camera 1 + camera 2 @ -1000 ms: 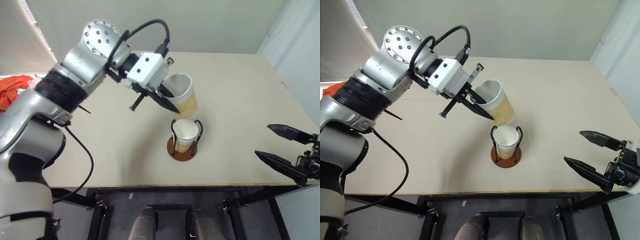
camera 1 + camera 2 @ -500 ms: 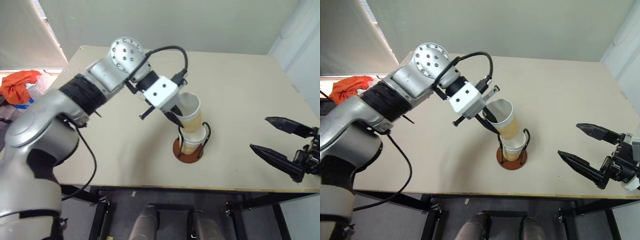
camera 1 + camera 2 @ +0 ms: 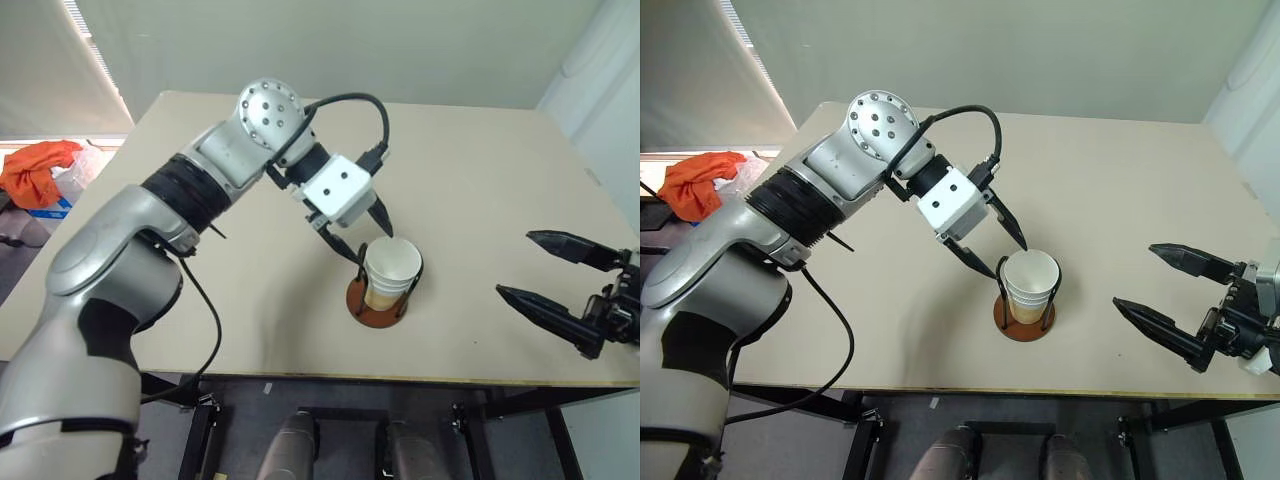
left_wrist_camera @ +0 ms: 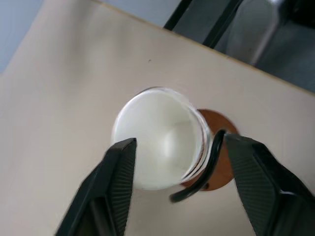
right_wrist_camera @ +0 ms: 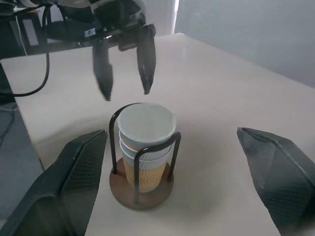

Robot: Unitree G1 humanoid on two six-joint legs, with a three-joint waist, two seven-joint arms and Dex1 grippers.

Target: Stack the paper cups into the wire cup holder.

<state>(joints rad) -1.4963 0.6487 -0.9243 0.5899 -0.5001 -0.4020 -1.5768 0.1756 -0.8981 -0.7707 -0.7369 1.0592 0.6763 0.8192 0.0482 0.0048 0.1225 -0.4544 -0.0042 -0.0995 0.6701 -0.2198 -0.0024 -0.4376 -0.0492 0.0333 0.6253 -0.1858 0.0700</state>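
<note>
The big beige table (image 3: 200, 250) takes up most of the room in front of the robot, its top bare apart from one small stand near the front edge. Off beyond the table's left corner, an orange cloth (image 3: 35, 170) lies in a heap.

The left arm reaches in over the table from the left, bending down toward the middle. Its left gripper (image 3: 1008, 255) hangs just above and beside the stand, fingers spread apart and holding nothing; in the right wrist view the two black fingertips (image 5: 146, 69) sit clear of the cup rim below them.

The right gripper (image 3: 545, 270) waits over the table's right side, well apart from the stand, its two long black fingers spread wide and empty.

The wire cup holder (image 5: 140, 194) stands upright on its round reddish-brown base, its black wire loops rising on either side. Inside it the paper cups (image 5: 145, 147) are nested one in another, tan sides showing between the wires, white rims stacked at the top, the uppermost rim reaching about level with the loops.
</note>
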